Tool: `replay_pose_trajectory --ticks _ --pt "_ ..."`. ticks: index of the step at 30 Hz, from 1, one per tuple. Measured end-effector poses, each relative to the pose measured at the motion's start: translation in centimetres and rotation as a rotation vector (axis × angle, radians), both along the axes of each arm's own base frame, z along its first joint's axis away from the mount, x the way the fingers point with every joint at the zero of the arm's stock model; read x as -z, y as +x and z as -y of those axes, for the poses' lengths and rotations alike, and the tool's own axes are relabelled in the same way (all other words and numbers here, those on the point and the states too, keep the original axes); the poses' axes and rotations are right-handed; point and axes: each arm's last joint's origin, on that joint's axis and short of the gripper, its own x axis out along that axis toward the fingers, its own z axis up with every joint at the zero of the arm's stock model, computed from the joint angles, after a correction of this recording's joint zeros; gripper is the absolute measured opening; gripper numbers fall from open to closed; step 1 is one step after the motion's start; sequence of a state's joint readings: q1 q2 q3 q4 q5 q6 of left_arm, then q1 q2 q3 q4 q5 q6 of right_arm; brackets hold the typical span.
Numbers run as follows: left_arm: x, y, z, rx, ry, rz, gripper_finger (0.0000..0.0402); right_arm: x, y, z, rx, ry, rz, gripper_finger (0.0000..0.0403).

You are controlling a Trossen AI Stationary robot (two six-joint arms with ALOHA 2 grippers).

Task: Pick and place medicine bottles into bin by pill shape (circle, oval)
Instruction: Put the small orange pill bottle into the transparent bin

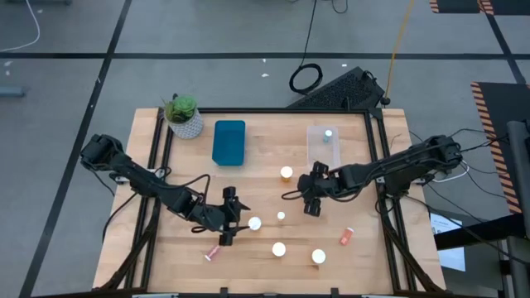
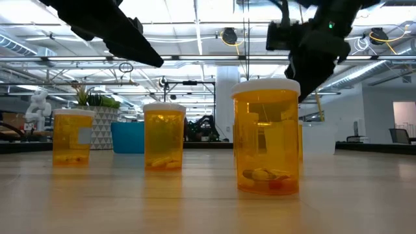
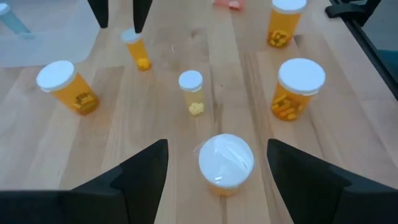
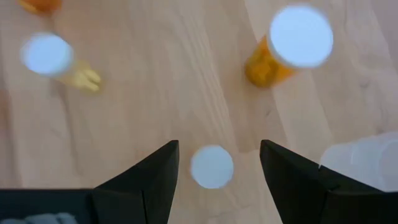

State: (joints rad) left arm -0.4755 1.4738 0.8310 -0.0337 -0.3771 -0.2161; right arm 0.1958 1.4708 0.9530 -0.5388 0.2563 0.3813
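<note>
Several medicine bottles with white caps stand on the wooden table. My left gripper point(image 1: 235, 218) is open well above the table, its fingers higher than a wide amber bottle point(image 3: 226, 163) and not touching it. My right gripper point(image 1: 311, 201) hangs open above a slim bottle point(image 4: 211, 167), whose white cap shows between its fingers, and touches nothing. Other upright bottles are an amber one point(image 1: 286, 173), a slim one point(image 1: 281, 216), and two near the front edge point(image 1: 278, 248) point(image 1: 318, 257). Two pink bottles lie on their sides point(image 1: 213, 253) point(image 1: 346, 237).
A teal bin point(image 1: 229, 141) and a clear bin point(image 1: 319, 151) holding one bottle point(image 1: 328, 132) stand at the table's far side. A potted plant point(image 1: 183, 116) is at the far left corner. Bare wood lies between the bins and the bottles.
</note>
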Motion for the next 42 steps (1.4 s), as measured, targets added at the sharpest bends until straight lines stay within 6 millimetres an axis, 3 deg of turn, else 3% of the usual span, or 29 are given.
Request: replay_pose_trajectory --ticks 18,31,42 --pt "-0.1 0.1 0.0 0.003 -0.002 0.015 0.0273 1.6 -0.6 0.9 0.019 0.1 -0.025 0.0217" --pt "-0.3 0.2 0.1 0.011 -0.002 0.035 0.0273 1.9 -0.6 0.9 0.01 0.098 -0.018 0.0134" --pt "-0.3 0.2 0.1 0.011 -0.001 0.034 0.0273 2.1 -0.5 0.9 -0.012 0.109 0.004 0.0122"
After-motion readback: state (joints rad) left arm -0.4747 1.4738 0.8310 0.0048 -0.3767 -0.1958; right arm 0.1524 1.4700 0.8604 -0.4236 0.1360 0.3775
